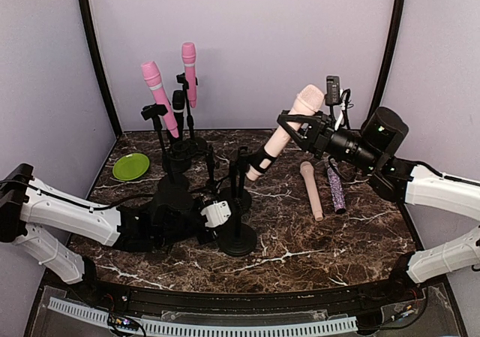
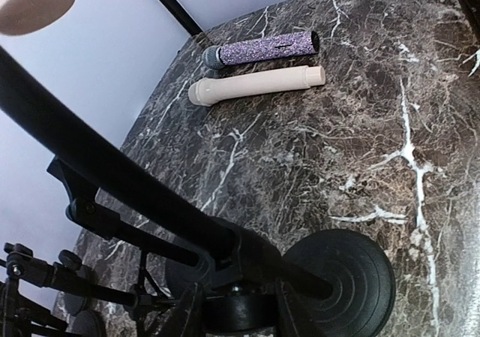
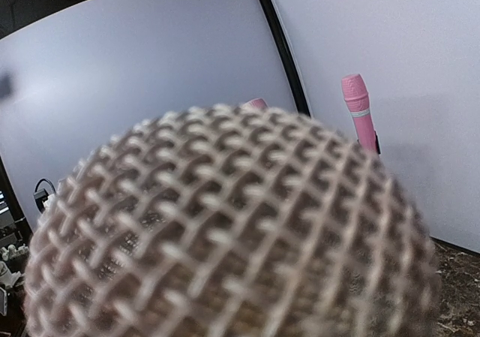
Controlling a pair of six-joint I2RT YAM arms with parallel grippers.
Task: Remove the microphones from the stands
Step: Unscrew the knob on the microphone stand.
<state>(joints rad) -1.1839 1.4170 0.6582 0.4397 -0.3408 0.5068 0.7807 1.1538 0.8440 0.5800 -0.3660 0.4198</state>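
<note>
A beige microphone (image 1: pixel 289 127) with a mesh head leans up to the right, its lower body in the black clip (image 1: pixel 262 159) of a stand (image 1: pixel 241 178) with a round base (image 1: pixel 238 239). My right gripper (image 1: pixel 298 129) is shut on the microphone just below its head. In the right wrist view the mesh head (image 3: pixel 225 224) fills the frame and hides the fingers. My left gripper (image 1: pixel 216 217) is shut on the stand's pole, well above the base. In the left wrist view the fingers (image 2: pixel 184 314) flank the stand's pole, with the base (image 2: pixel 349 277) below it.
A beige microphone (image 1: pixel 311 191) and a purple glitter one (image 1: pixel 335 188) lie on the marble at right, also in the left wrist view (image 2: pixel 255 85). Two pink microphones (image 1: pixel 156 85) on stands and a black one (image 1: pixel 178 100) are at back left. A green plate (image 1: pixel 131 166) lies there too.
</note>
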